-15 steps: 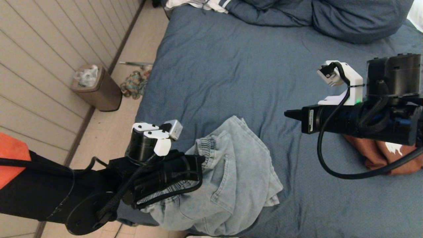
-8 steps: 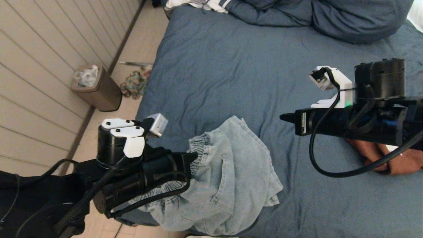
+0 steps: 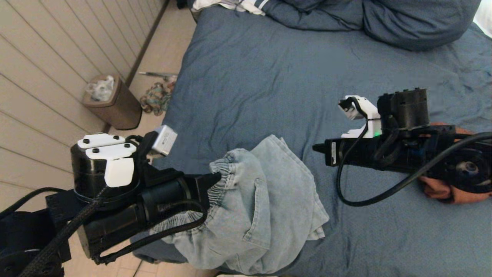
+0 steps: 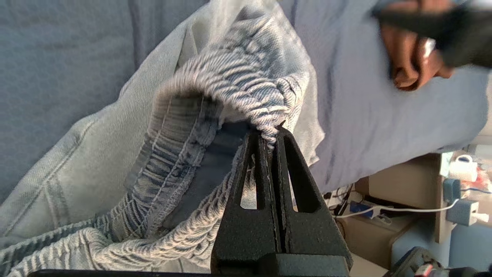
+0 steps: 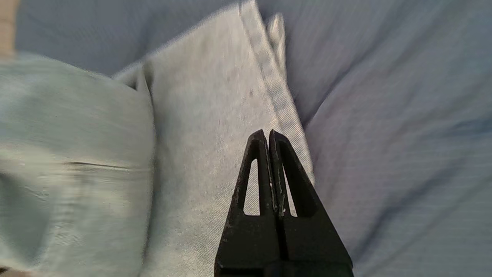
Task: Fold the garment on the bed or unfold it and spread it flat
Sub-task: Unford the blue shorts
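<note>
Fingers (image 4: 265, 154) of the left gripper (image 4: 271, 134), pressed together, pinch the gathered elastic waistband of the light-blue denim garment (image 3: 265, 215), lifting that band off the bed (image 3: 269, 77) at its near left edge. Below the pinch the waistband gapes open, and the rest of the denim lies crumpled on the slate-blue cover, part of it draped over the near edge. Right gripper (image 3: 318, 147): jaws closed on nothing, tips pointing toward the garment's far hem and still high above the bed, on their way down to the garment. A rust-brown garment (image 3: 438, 190) lies partly hidden under the right arm, well apart from the denim. Blue pillows (image 3: 403, 23) sit at the far end of the bed. On the floor to the left stand a brown waste bin (image 3: 115, 104) and a small heap of cloth (image 3: 155, 98).
</note>
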You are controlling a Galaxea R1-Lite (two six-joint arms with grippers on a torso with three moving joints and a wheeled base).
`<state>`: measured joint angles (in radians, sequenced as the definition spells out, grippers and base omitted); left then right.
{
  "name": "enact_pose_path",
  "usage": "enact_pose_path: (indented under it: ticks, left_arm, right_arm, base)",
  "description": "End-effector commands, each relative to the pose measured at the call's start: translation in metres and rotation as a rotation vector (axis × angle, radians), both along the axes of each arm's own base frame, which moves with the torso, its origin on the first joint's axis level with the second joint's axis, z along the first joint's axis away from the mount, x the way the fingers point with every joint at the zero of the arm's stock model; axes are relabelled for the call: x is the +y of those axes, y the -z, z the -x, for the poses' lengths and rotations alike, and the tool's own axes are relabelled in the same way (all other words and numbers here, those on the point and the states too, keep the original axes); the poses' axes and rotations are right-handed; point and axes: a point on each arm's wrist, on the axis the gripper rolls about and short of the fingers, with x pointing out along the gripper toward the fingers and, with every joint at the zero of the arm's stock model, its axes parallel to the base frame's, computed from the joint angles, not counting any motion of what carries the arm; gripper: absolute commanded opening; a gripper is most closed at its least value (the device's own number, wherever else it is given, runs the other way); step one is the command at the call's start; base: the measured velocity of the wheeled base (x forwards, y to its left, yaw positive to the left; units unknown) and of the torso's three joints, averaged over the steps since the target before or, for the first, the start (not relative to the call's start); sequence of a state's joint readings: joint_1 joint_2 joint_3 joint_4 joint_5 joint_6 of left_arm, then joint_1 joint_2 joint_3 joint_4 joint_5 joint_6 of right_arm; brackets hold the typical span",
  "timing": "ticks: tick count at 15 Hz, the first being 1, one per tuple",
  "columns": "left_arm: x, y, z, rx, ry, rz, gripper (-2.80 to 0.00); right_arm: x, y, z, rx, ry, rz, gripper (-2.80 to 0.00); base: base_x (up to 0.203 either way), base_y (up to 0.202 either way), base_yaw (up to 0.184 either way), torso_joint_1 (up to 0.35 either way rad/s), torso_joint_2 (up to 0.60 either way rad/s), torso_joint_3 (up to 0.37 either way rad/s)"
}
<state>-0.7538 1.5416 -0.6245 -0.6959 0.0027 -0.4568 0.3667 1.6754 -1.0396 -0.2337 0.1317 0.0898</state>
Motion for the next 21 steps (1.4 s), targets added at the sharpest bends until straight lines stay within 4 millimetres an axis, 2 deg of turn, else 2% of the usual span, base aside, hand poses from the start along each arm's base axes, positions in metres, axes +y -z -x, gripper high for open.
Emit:
enact_pose_path:
  ticks: [1, 5, 9, 10, 12, 15, 17, 21]
  left_arm:
    - [0.009, -0.008, 0.009, -0.025, -0.001, 0.025, -2.80]
    - [0.010, -0.004, 0.007, -0.016, -0.007, 0.014, -2.80]
    - [0.009, 0.001, 0.007, -0.003, -0.004, 0.002, -2.80]
    - [0.009, 0.002, 0.007, 0.000, -0.004, 0.000, -2.80]
    - [0.008, 0.003, 0.006, 0.002, -0.002, -0.001, -2.80]
    - [0.008, 0.005, 0.006, 0.010, 0.002, -0.009, -2.80]
    - [0.007, 0.008, 0.005, 0.016, 0.001, -0.014, -2.80]
    - [0.007, 0.010, 0.005, 0.018, 0.005, -0.025, -2.80]
  right_arm:
    - [0.008, 0.021, -0.012, 0.061, -0.006, 0.021, -2.80]
    - [0.025, 0.029, -0.023, 0.053, -0.012, -0.028, -2.80]
    - [0.053, 0.048, -0.039, -0.009, 0.016, 0.041, -2.80]
    - [0.058, 0.052, -0.043, -0.038, 0.026, 0.078, 0.00]
    - [0.065, 0.061, -0.055, -0.114, 0.045, 0.143, 0.00]
    - [0.077, 0.079, -0.076, -0.165, 0.056, 0.143, 0.00]
    - [0.084, 0.079, -0.090, -0.206, 0.089, 0.130, 0.00]
    - [0.098, 0.067, -0.102, -0.270, 0.119, 0.098, 0.00]
  base:
    - [0.000, 0.000, 0.000, 0.000, 0.00, 0.000]
    - [0.000, 0.000, 0.000, 0.000, 0.00, 0.000]
    - [0.000, 0.000, 0.000, 0.000, 0.00, 0.000]
    - [0.000, 0.000, 0.000, 0.000, 0.00, 0.000]
    - [0.000, 0.000, 0.000, 0.000, 0.00, 0.000]
    - [0.000, 0.000, 0.000, 0.000, 0.00, 0.000]
    - [0.000, 0.000, 0.000, 0.000, 0.00, 0.000]
    - [0.000, 0.000, 0.000, 0.000, 0.00, 0.000]
